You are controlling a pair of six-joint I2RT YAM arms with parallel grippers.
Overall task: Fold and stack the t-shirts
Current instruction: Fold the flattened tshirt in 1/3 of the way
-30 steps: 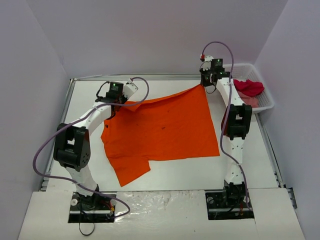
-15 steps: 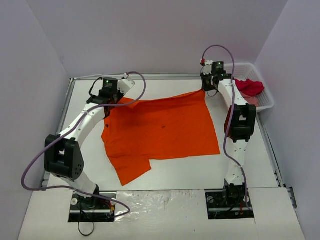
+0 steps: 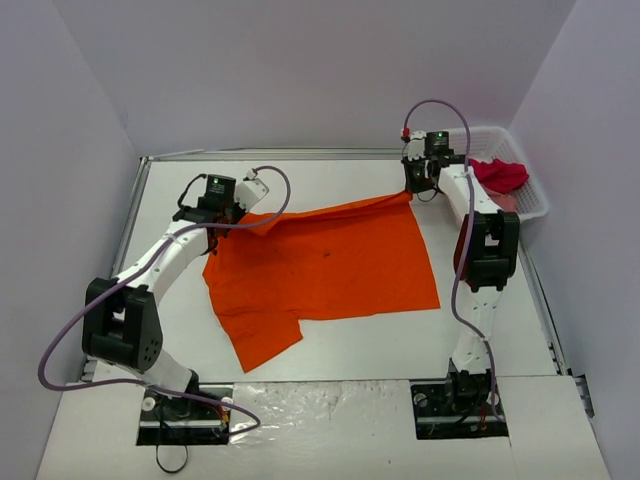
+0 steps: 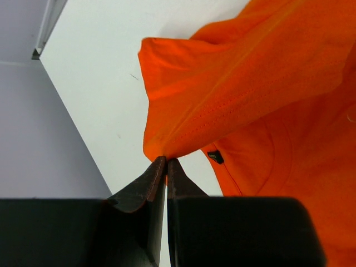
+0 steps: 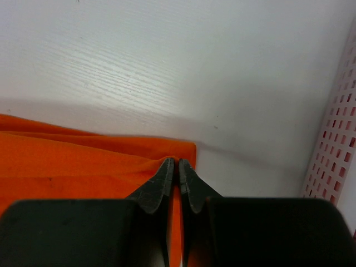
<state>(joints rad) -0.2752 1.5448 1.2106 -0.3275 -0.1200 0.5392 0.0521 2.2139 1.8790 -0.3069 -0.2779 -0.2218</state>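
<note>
The bright orange t-shirt point(image 3: 330, 265) lies spread over the middle of the white table, one sleeve pointing to the near left. My left gripper point(image 3: 232, 222) is shut on its far left edge, pinching a fold of orange cloth point(image 4: 222, 100) at the fingertips point(image 4: 158, 167). My right gripper point(image 3: 412, 190) is shut on its far right corner point(image 5: 111, 161). A crimson red t-shirt point(image 3: 497, 175) and a dusty pink one point(image 3: 503, 203) lie bunched in the basket.
A white plastic lattice basket point(image 3: 535, 205) stands at the far right of the table; its wall shows in the right wrist view point(image 5: 339, 139). Grey walls enclose the table on the left, back and right.
Both grippers have moved slightly nearer with the shirt's far edge, the left one also slightly leftward. The far edge is still held up off the table.
</note>
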